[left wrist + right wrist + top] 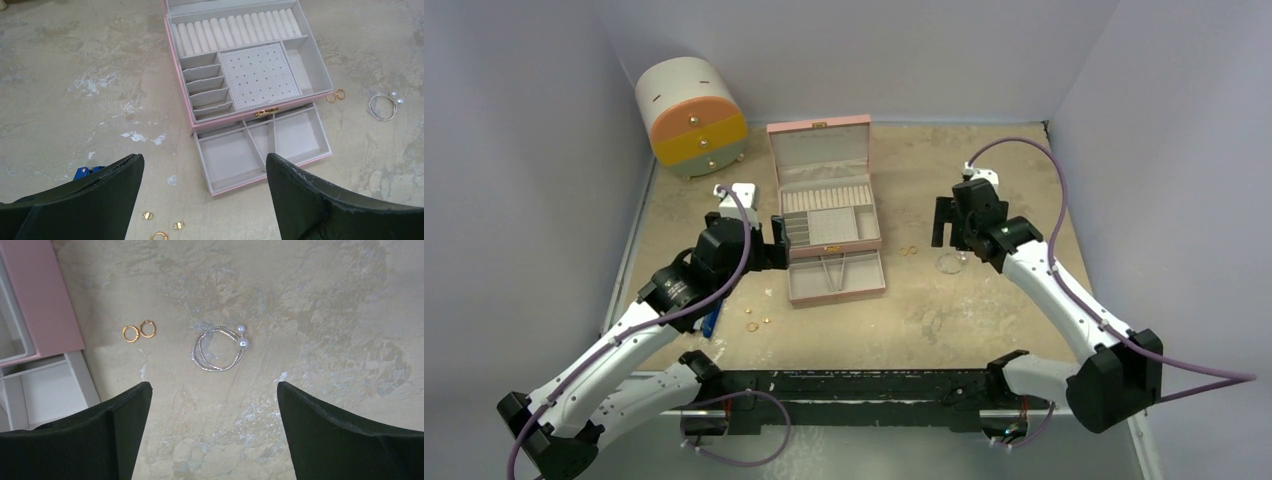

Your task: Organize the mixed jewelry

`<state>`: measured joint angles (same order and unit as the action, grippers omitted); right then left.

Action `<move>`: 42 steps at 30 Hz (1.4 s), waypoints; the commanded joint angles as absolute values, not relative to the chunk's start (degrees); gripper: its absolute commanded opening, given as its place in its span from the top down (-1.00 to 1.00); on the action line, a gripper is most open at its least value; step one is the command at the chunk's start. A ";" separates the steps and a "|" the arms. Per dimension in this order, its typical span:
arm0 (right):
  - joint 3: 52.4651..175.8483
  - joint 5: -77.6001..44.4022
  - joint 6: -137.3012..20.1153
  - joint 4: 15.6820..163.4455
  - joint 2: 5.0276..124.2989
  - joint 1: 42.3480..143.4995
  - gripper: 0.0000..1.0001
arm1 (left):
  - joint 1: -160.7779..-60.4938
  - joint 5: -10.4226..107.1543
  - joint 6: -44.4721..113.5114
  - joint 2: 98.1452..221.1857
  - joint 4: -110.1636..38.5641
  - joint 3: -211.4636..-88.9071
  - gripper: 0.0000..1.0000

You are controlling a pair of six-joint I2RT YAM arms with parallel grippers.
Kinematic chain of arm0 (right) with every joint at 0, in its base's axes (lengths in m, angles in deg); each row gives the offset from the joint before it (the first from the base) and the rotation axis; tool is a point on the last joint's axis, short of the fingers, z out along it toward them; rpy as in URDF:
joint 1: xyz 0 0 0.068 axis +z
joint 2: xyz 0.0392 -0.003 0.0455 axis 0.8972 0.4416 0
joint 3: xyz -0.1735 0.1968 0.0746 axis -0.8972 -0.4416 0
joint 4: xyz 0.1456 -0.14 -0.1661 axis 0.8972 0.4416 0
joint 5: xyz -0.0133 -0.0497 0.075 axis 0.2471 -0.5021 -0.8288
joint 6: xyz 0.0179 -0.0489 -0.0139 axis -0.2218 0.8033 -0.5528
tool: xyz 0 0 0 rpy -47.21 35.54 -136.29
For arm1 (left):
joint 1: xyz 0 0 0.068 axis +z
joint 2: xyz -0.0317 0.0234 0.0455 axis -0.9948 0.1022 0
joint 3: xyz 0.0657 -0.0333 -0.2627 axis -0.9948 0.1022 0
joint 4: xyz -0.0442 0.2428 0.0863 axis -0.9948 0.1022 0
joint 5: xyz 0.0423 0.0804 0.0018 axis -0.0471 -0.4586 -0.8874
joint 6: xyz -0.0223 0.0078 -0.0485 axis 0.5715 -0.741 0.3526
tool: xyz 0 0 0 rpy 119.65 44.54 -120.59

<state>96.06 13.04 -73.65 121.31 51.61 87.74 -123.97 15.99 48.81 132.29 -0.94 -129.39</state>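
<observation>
Two gold hoop earrings (139, 331) lie on the table right of the pink box, also seen from the left wrist (336, 95) and from above (909, 251). A thin silver loop with two pearls (218, 347) lies beside them (383, 106) (950, 264). Two gold studs (146, 215) (178, 225) and a gold ring (159, 236) (752, 325) lie in front of the box. My left gripper (205, 165) is open and empty above the studs. My right gripper (214, 392) is open and empty, above the silver loop.
The pink jewelry box (829, 215) stands open at the middle, lid up, ring rolls and compartments showing (250, 75), its lower drawer (262, 147) pulled out. A blue-handled tool (85, 172) lies under my left arm. A round cabinet with coloured drawers (692, 115) stands at the back left.
</observation>
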 commanded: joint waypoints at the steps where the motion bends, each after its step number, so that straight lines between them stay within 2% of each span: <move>1: 94.64 7.43 -74.41 117.53 53.33 83.94 -0.94 | -124.19 15.97 48.05 130.75 -2.89 -127.67 -0.84; 5: 93.99 4.76 -73.83 115.43 56.41 81.18 -0.92 | -124.14 16.06 47.81 130.41 -3.29 -127.39 -0.84; 20: 93.47 -0.74 -72.61 109.44 69.36 72.76 -0.65 | -124.17 15.03 46.94 130.70 -3.29 -127.31 -0.84; 23: 93.10 -1.37 -72.52 109.28 71.26 72.22 -0.49 | -124.14 14.88 46.85 130.95 -3.24 -127.40 -0.84; 34: 90.08 -2.23 -72.08 107.96 73.97 71.27 -0.30 | -124.19 14.70 46.83 130.99 -3.28 -127.41 -0.84; 42: 90.87 -3.32 -71.07 108.17 76.13 71.21 -0.04 | -124.19 14.62 46.85 131.26 -3.29 -127.34 -0.84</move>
<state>90.51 -2.50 -72.20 108.54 75.79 71.50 -123.97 15.68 47.39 131.28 -1.05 -127.12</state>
